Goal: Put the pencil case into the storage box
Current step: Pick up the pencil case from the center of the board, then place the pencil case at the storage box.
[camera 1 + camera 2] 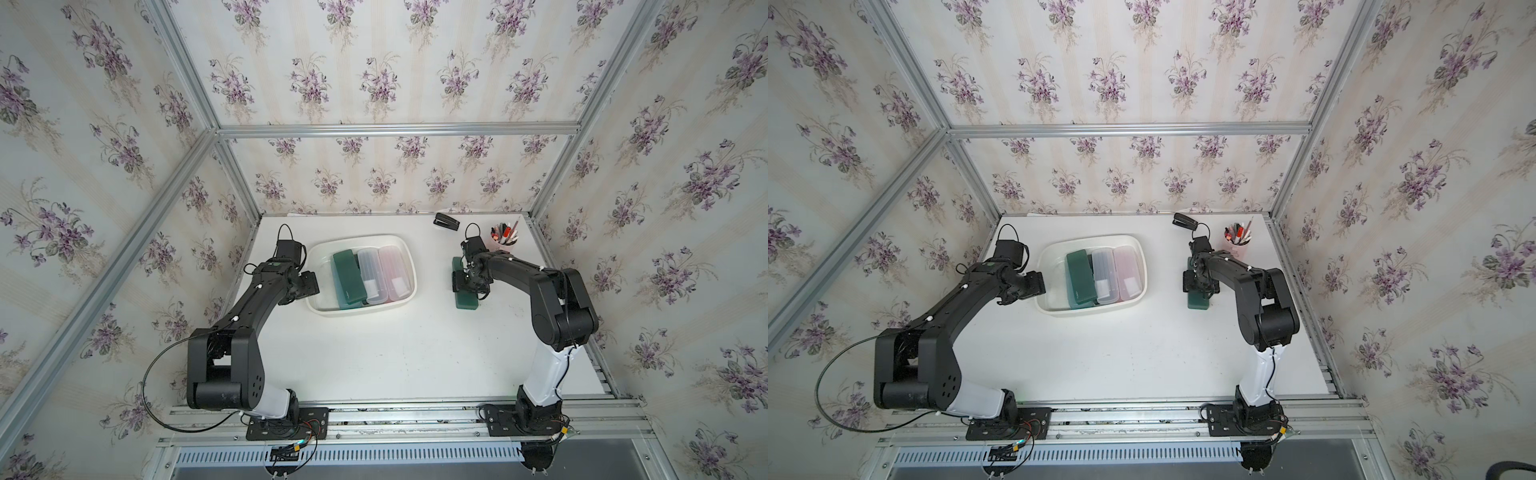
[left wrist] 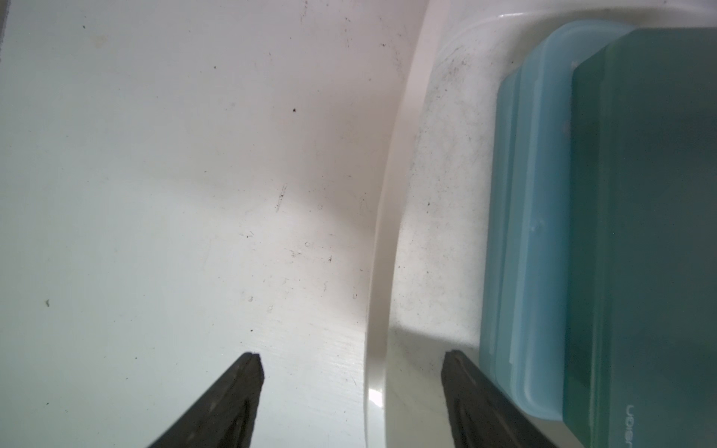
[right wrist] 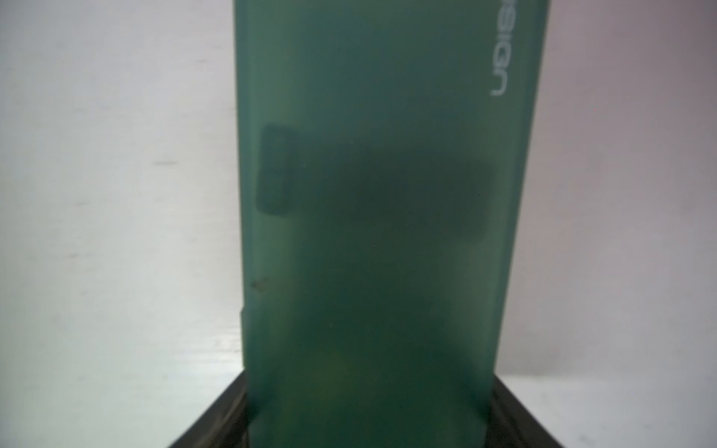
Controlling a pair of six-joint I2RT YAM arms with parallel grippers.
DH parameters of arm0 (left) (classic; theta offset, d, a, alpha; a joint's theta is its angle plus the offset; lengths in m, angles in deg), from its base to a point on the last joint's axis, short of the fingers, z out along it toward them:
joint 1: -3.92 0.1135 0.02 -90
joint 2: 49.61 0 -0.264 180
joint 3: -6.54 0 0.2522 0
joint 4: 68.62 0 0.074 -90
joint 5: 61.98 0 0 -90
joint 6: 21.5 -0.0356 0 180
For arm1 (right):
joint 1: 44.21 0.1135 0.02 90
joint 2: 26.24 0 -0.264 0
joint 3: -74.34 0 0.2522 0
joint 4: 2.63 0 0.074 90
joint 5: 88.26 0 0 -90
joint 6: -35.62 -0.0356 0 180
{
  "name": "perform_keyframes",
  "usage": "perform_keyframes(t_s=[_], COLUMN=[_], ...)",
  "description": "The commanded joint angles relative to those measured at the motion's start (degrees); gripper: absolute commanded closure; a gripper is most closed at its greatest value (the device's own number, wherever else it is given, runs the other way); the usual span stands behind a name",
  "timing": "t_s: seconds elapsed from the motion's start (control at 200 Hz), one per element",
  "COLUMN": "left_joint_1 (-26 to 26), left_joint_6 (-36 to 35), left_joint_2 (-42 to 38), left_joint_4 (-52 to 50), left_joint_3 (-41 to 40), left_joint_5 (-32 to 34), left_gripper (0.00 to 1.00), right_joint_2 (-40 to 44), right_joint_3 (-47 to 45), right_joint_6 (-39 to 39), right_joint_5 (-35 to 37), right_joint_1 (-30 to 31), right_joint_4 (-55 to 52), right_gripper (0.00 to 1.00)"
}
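In both top views the green pencil case lies flat on the table, well apart from the storage box. The right gripper is down over its middle, and the left gripper hangs at the box's rim. There is one box, one stapler and one pen cup. Three cases lie side by side in the box: a dark green case, a clear case and a pink case.

In the left wrist view the jaws stand apart, straddling the box rim and holding nothing. A pale blue case shows beneath the dark green one (so four inside, five in all).

In the right wrist view the fingers sit against both long edges of the green pencil case. It looks gripped, though the blur leaves the pressure unsure. The shell seems to be stiff, light frosted plastic, smooth enough to slip. A hold across the narrow width near mid-length suits it.
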Motion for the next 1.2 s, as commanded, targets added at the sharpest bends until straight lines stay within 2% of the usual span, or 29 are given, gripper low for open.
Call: perform_keyframes(t_s=[0.0, 0.22, 0.415, 0.599, 0.884, 1.194], left_joint_1=[0.09, 0.04, 0.12, 0.12, 0.12, 0.13], left_joint_6=[-0.29, -0.6, -0.6, -0.6, -0.6, -0.63], left_joint_2=[-0.37, -0.78, -0.73, -0.75, -0.73, -0.47], left_joint_4=[-0.51, -1.2, -1.43, -1.44, -1.38, -0.94], left_joint_3=[0.32, 0.81, 0.73, 0.57, 0.74, 0.46], left_joint_5=[0.56, 0.43, 0.52, 0.52, 0.69, 0.3], left_gripper=[0.22, 0.22, 0.22, 0.22, 0.22, 0.22], right_joint_2=[1.56, 3.77, 1.08, -6.45, -22.72, -26.85], right_joint_3=[1.43, 7.51, 18.93, 32.27, 52.18, 52.23], right_joint_6=[-2.97, -6.46, -8.06, -8.78, -8.17, -9.56], right_joint_5=[-1.87, -3.97, -4.27, -4.35, -1.59, -0.14], right_joint_1=[2.01, 6.78, 12.34, 19.58, 25.92, 27.98], right_joint_4=[0.1, -0.96, -4.68, -8.56, -16.75, -16.88], right_gripper=[0.36, 0.36, 0.36, 0.36, 0.37, 0.36])
